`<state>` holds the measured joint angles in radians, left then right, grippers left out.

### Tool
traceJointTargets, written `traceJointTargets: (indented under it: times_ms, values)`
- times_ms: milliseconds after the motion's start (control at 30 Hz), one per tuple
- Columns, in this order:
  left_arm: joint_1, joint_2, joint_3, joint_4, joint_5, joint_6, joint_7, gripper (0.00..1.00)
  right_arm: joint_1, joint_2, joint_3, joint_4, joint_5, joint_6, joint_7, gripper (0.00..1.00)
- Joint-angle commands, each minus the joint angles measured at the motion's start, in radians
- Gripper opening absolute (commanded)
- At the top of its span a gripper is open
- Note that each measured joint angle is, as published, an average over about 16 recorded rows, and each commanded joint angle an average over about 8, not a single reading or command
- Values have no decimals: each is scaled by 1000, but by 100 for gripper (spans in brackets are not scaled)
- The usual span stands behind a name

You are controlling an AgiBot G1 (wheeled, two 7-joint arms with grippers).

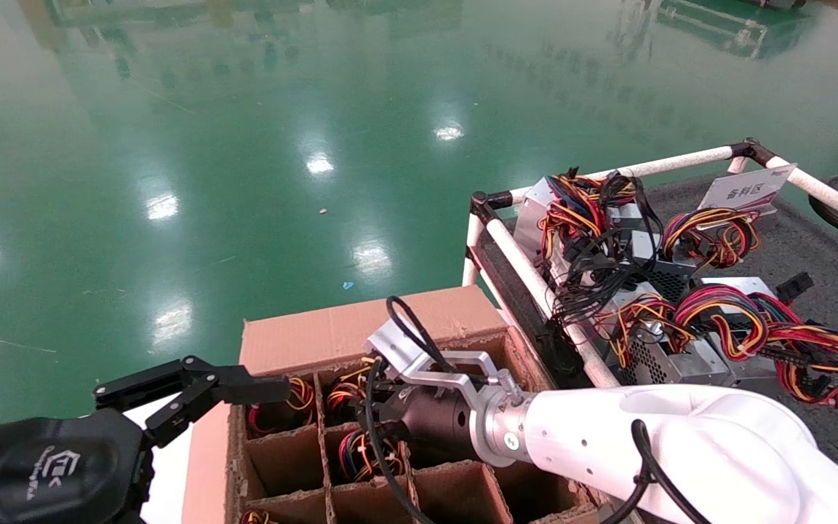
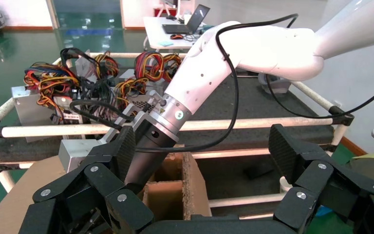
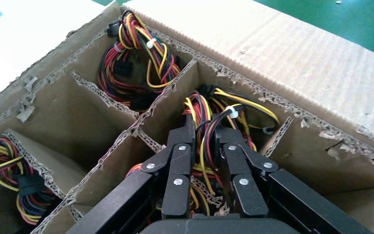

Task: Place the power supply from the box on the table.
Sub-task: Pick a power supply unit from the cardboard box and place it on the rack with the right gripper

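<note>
Both fingers (image 3: 233, 161) (right gripper (image 3: 205, 146)) pinch boxed wires (image 3: 204, 122).

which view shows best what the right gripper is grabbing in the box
The right wrist view: the right gripper is closed on the power supply's wire bundle inside a cell. The head view shows only the wrist over the box; the left wrist view hides the fingers.
</note>
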<state>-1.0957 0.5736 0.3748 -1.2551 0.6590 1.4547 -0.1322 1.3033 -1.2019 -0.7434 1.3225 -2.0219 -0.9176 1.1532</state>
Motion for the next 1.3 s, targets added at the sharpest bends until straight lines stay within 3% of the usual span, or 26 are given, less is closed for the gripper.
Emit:
traceJointTargets:
  times_ms: [33,333,600,1033,1300]
  values:
    - [0,0,0,0,0,0,0,100,-1,0,-3,5,-5,-4,3,0]
    - [0,0,0,0,0,0,0,100,25,12,45,10,78,-16,56,0]
    - [0,0,0,0,0,0,0,100,92,60,127,20,245,-60,81,0]
    - [0,0,0,0,0,0,0,100,297,204,331,-2,540,-143,181,0]
    - [0,0,0,0,0,0,0,100,457,302,440,-125,654,-182,226,0]
